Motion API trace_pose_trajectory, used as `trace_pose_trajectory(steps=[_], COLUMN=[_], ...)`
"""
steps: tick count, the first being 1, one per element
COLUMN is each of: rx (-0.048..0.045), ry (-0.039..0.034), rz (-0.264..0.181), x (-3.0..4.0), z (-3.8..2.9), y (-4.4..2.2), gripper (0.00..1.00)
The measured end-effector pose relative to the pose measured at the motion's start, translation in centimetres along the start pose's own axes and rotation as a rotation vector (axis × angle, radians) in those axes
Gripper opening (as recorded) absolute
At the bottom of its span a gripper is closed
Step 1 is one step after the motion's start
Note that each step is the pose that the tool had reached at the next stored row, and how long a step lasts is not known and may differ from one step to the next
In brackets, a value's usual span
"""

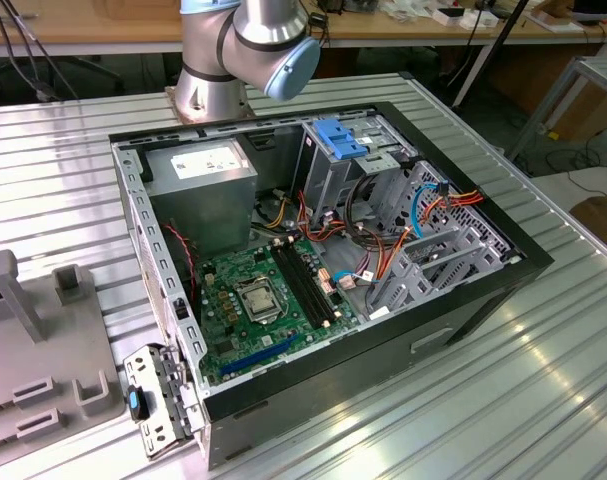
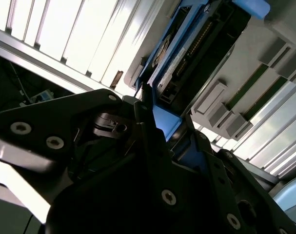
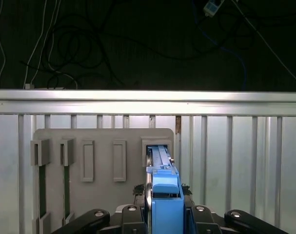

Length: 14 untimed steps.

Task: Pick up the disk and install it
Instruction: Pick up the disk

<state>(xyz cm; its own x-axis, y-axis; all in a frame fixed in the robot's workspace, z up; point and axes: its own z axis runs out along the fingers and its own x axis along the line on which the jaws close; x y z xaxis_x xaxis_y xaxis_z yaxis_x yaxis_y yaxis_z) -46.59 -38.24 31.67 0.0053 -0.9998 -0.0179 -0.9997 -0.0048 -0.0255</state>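
Observation:
The disk [image 3: 163, 187] is a dark drive in a bright blue carrier. It stands on edge in a slot of the grey fixture plate [image 3: 101, 141]. My gripper [image 3: 165, 207] straddles it, with a black finger pressed against each side of the blue carrier. In the second wrist view the disk [image 2: 201, 44] runs away from the gripper [image 2: 160, 124], whose fingers clamp its blue end. The disk's far end still sits in the fixture slot.
The open computer case [image 1: 323, 250] lies on the ribbed metal table, with a paler blue bracket [image 1: 338, 135] at its drive bay. A grey fixture [image 1: 43, 330] sits at the exterior view's left. A small silver plate with a blue tab [image 1: 153, 400] hangs at the case's near corner.

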Motion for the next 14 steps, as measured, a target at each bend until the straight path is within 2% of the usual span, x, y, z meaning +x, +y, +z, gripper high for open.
trace_pose_trajectory(steps=[10, 14], rx=[0.0000, -0.0003], ry=[-0.0002, -0.0002], rz=[0.000, 0.000], x=[0.00, -0.01], z=[-0.10, -0.41], y=[0.00, -0.01], gripper=[0.37, 0.37])
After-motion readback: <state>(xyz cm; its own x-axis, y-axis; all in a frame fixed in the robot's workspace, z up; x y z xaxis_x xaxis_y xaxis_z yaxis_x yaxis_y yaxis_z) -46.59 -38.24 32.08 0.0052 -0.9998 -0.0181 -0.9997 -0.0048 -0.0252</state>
